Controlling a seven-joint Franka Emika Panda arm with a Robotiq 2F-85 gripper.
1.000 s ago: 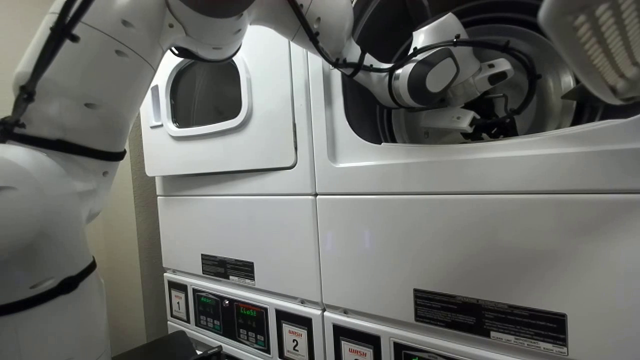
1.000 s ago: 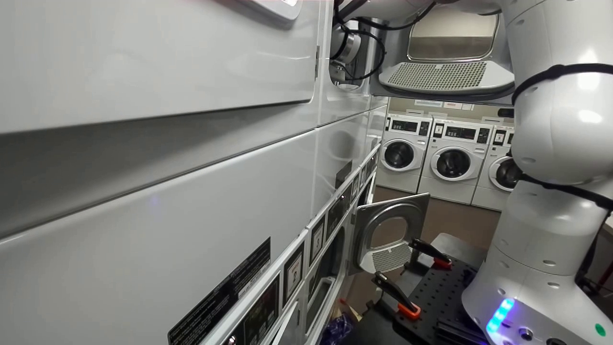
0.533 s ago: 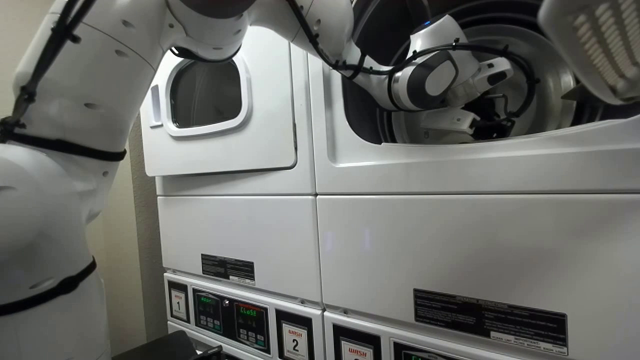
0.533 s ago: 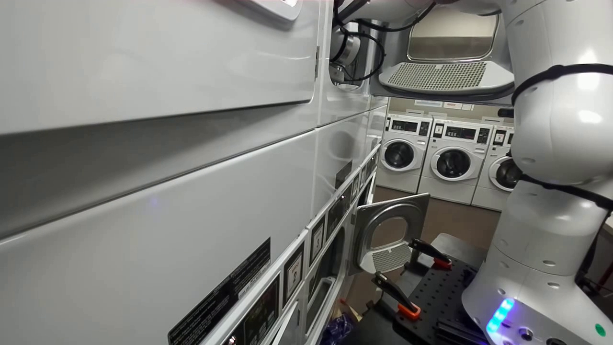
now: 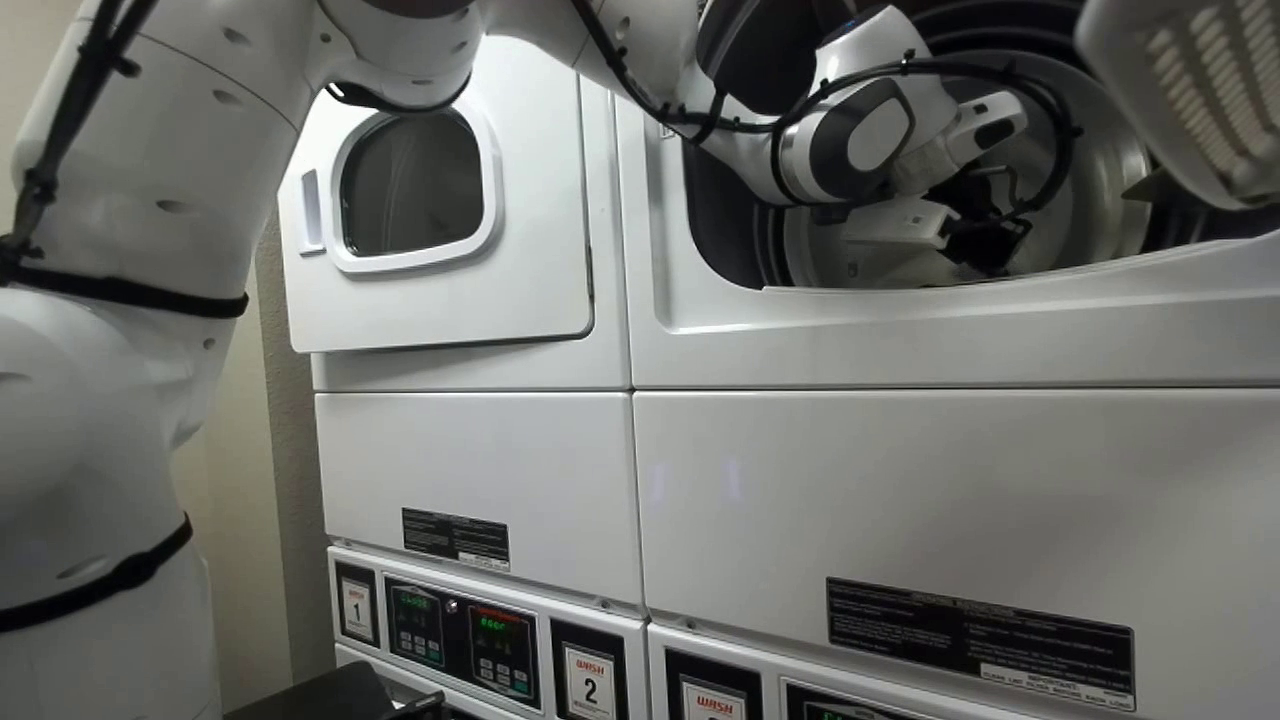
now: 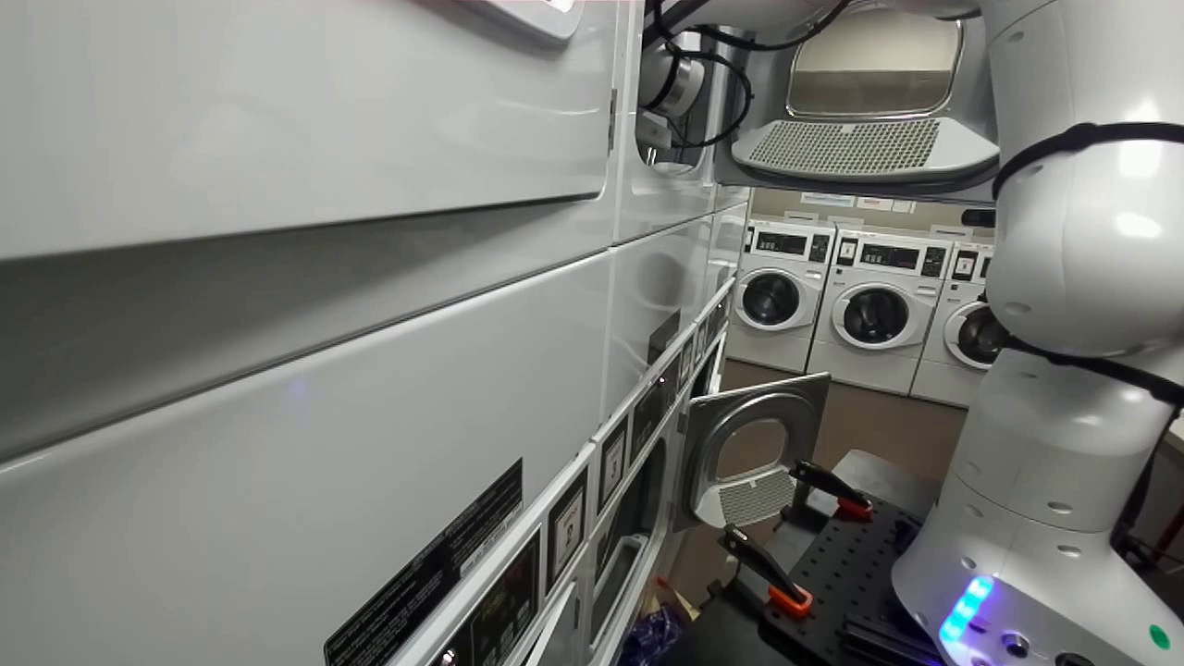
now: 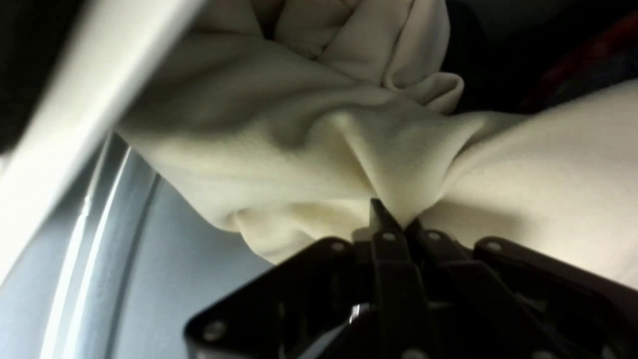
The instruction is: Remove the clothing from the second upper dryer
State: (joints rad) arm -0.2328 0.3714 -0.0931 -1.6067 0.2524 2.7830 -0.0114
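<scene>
Inside the upper dryer (image 5: 900, 335), gripper (image 7: 402, 227) is clamped on a pinch of cream cloth (image 7: 279, 129), cut off at the wrist view's right edge; can't tell if it's one piece. Dark red patch (image 7: 598, 52) beyond, too dim to ID. Blurred white strip (image 7: 97, 99) covers upper left. Cloth hidden in both exterior views. Open door (image 6: 860, 143) partly behind the arm (image 6: 1082, 231) in an exterior view.
</scene>
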